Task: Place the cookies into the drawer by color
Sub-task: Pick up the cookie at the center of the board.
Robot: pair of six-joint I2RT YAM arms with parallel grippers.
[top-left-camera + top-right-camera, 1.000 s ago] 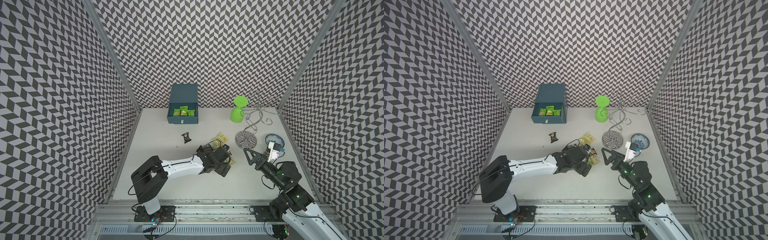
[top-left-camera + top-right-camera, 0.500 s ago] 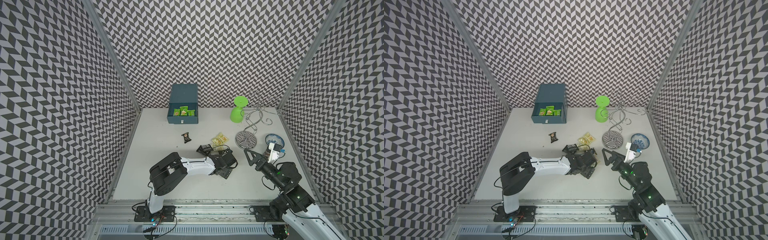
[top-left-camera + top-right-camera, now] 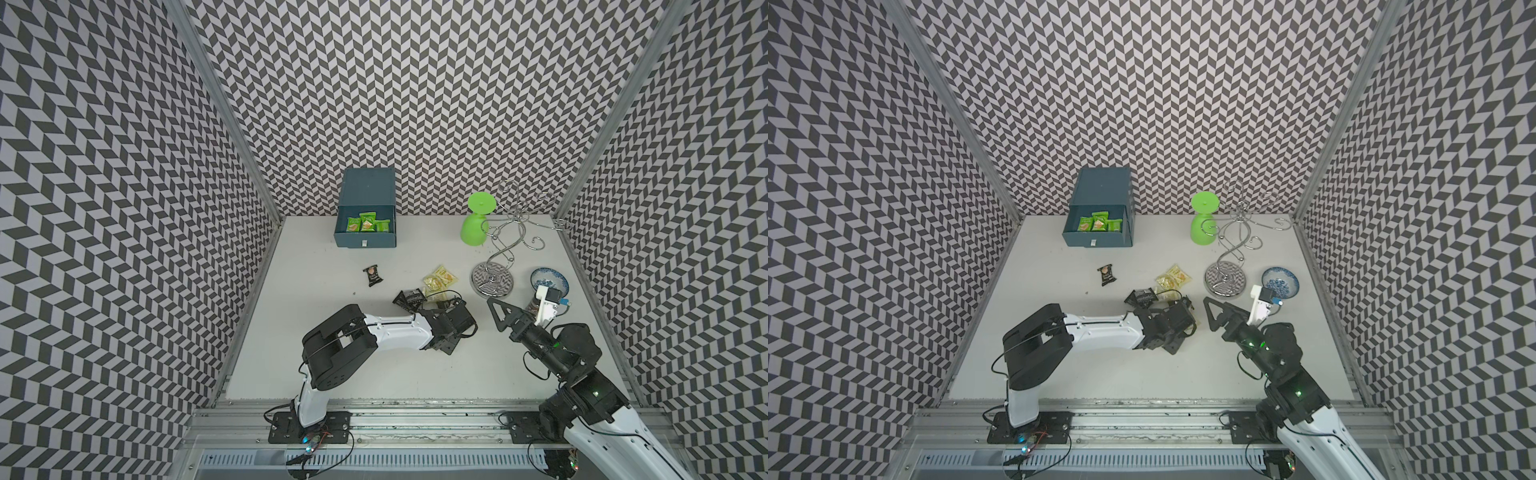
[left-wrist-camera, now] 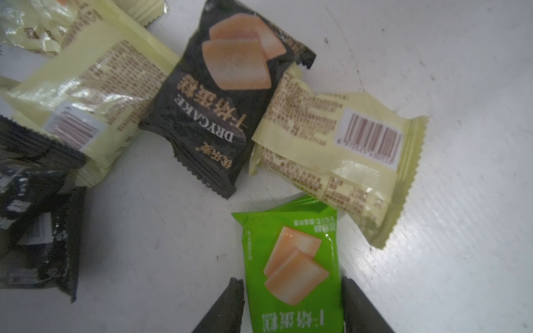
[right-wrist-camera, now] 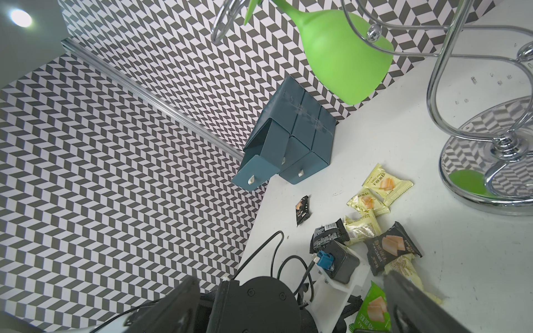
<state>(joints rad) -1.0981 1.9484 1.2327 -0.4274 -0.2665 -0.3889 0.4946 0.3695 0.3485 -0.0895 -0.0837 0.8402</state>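
The teal drawer [image 3: 365, 195] stands at the back wall with its top drawer pulled out and several green cookies [image 3: 368, 224] inside. On the table lie a lone black cookie [image 3: 372, 276], two yellow ones [image 3: 438, 279] and a mixed heap [image 3: 409, 299]. My left gripper [image 4: 292, 285] is down at that heap, its fingers touching both side edges of a green cookie [image 4: 291, 265] lying flat. A black cookie [image 4: 230, 95] and a yellow cookie [image 4: 337, 155] lie just beyond it. My right gripper [image 5: 291, 305] hovers open and empty right of the heap.
An upturned green goblet [image 3: 478, 224] and a chrome wire stand [image 3: 494, 282] stand at the back right. A blue-patterned bowl [image 3: 549, 280] sits near the right wall, behind my right arm [image 3: 552, 345]. Patterned walls close three sides.
My left arm has folded in, its elbow swinging right, and its gripper has settled on the heap. Its jaws have narrowed from wide open onto the green cookie. The right arm has stayed still.
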